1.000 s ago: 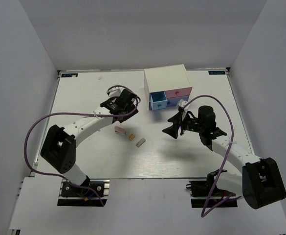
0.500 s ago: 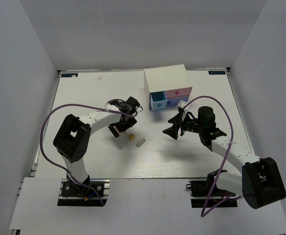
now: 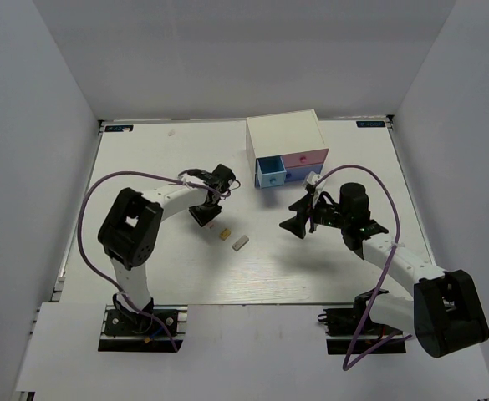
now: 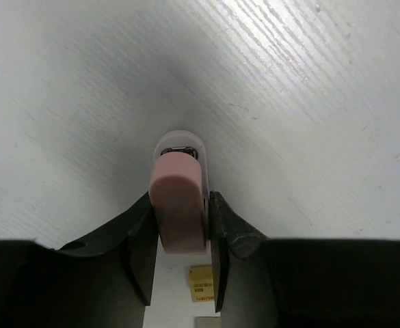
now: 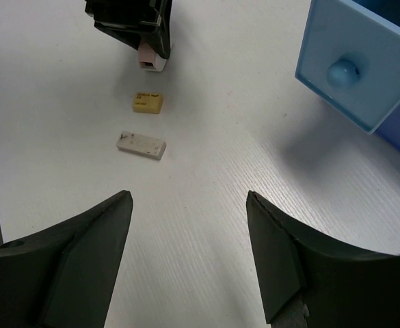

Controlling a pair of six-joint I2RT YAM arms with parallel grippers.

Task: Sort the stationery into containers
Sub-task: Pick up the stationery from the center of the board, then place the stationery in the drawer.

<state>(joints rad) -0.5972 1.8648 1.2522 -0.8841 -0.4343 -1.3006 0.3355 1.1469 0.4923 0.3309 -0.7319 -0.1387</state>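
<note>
A pale, wood-grained white table [image 3: 144, 267] fills the floor of a plain white-walled booth. Nearest the bases, the right gripper [image 3: 298, 217] hovers above the table with its black fingers [image 5: 83, 239] spread wide and nothing between them. Left of it lie a small grey rectangular eraser [image 3: 241, 243] and, just beyond, a small tan block eraser [image 3: 225, 235], close together but apart. Next to the tan one, the left gripper [image 4: 181, 225] is clamped on a small pink eraser [image 4: 178, 198], both fingers touching its sides; it seems to sit on the table, though neither view settles that. Farther back, a light blue drawer with a round knob [image 3: 270, 174] stands pulled out beside a wide periwinkle-blue drawer [image 3: 296, 175] and a pink drawer [image 3: 304, 157], all fronting a white boxy cabinet [image 3: 283, 132].
</note>
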